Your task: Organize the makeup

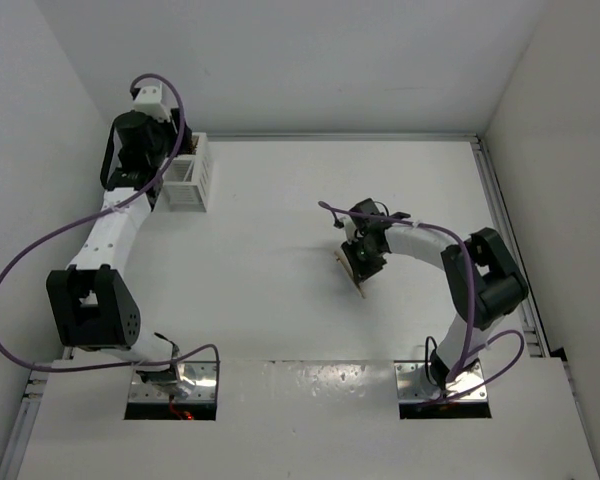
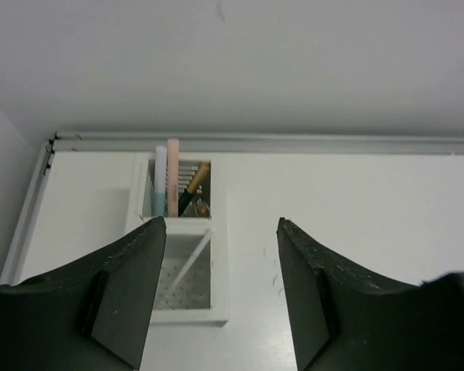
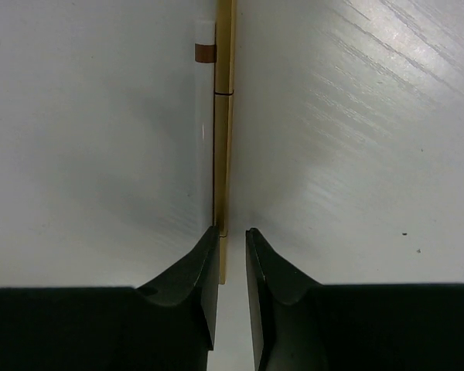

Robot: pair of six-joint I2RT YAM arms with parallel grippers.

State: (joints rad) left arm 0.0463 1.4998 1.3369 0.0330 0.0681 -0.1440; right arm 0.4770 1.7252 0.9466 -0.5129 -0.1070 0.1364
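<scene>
The makeup shows in two places. A light blue stick point(image 2: 160, 182), a salmon pink stick point(image 2: 172, 174) and a black-and-gold stick point(image 2: 195, 185) stand in the back compartment of the white slatted box point(image 2: 219, 263). A white stick point(image 2: 189, 259) leans in its front compartment. My left gripper point(image 2: 220, 222) hangs open above the box point(image 1: 192, 172), holding nothing. On the table lies a tan-gold stick point(image 3: 224, 116) beside a pale stick point(image 3: 206, 116) with a brown band. My right gripper point(image 3: 232, 232) straddles the tan-gold stick's near end point(image 1: 348, 272). The stick touches the left finger, with a gap to the right one.
The box stands at the table's far left, close to the back rail point(image 2: 294, 143) and the left wall. A raised rail point(image 1: 505, 230) runs along the table's right side. The right arm's elbow point(image 1: 485, 275) folds back to the right of its gripper point(image 1: 363, 258).
</scene>
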